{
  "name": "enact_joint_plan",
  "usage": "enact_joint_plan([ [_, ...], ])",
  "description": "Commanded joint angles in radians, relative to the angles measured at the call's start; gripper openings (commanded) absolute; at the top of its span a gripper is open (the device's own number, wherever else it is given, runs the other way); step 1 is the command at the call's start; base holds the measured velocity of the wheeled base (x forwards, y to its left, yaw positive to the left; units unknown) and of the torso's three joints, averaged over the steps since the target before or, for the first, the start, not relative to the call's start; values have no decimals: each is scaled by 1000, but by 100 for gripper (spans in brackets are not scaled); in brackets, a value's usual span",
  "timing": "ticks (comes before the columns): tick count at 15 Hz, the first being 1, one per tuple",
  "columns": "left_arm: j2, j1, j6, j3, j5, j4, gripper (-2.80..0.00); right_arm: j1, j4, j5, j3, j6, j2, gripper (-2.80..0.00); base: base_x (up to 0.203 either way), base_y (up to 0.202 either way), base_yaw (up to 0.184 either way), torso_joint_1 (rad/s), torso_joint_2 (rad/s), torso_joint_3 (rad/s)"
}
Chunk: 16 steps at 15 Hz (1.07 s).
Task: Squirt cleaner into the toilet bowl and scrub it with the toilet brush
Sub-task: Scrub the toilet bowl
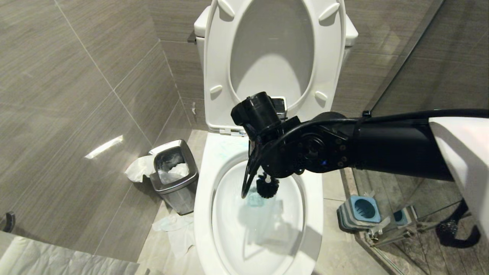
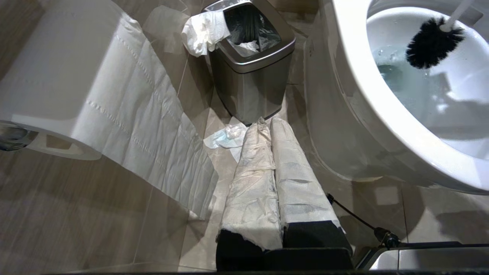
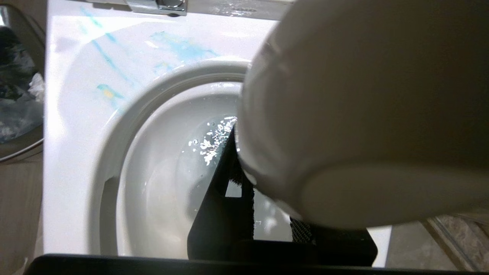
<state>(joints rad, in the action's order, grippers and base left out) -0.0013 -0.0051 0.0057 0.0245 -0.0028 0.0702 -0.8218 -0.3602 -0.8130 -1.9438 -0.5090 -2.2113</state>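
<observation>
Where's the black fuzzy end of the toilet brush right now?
In the head view, the toilet brush head hangs inside the toilet bowl, just above the blue water, below the right gripper.

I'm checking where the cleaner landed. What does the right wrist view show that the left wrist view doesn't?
Only the right wrist view: teal cleaner streaks on the flat rim behind the opening, and the brush's white handle end held by the right gripper. Only the left wrist view: the black bristle head of the toilet brush, the steel bin, the toilet paper roll. Both: the toilet bowl.

walls: grey-brown tile | floor: beige tile | right: glass partition | light glare on wall
</observation>
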Motion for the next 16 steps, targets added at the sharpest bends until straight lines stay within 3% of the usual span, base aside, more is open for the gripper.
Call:
enact_joint_plan([
  [1,1,1,0,0,0,0,-280,16,-1,-4,-32,-2,-47,-280,0,0,0,0,0,0],
  [10,1,1,0,0,0,0,-280,10,168,43,-35,47,-96,-280,0,0,0,0,0,0],
  [14,1,1,0,0,0,0,-280,-76,159,57,-13,35,-78,-280,0,0,0,0,0,0],
  [16,1,1,0,0,0,0,-280,-139,150,57,63,16,-35,-280,0,0,0,0,0,0],
])
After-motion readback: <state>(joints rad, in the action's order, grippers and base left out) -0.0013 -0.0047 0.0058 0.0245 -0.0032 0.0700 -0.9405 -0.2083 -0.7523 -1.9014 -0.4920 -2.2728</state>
